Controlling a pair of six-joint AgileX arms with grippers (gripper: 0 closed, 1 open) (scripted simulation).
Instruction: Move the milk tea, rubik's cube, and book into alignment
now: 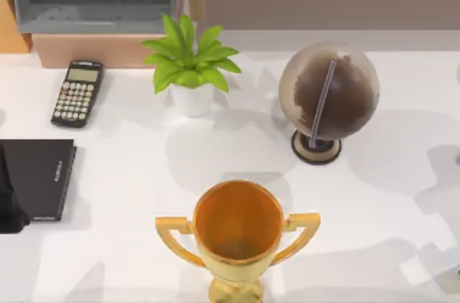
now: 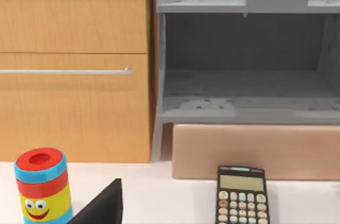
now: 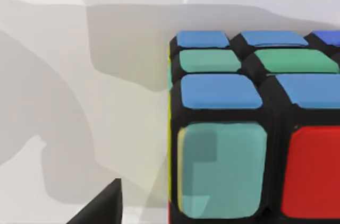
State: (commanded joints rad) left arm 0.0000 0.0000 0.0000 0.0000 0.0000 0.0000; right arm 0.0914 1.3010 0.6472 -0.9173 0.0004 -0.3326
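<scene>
From above, the white table (image 1: 129, 174) held a gold trophy (image 1: 238, 235) at the near middle, a globe (image 1: 328, 98) and potted plant (image 1: 188, 66) behind it, a calculator (image 1: 77, 92) and a flat black notebook (image 1: 39, 177) at the left.

My left wrist camera faced a grey shelf unit (image 2: 244, 75) and wooden cabinet (image 2: 74, 65), with a smiley-faced striped cup (image 2: 42, 187), probably the milk tea, standing on the table.

My right wrist camera sat very close to the rubik's cube (image 3: 249, 134). Whether either of my grippers was open or closed, I could not tell.

I judged the trophy and globe could be knocked over if I swept the cube across carelessly.
</scene>
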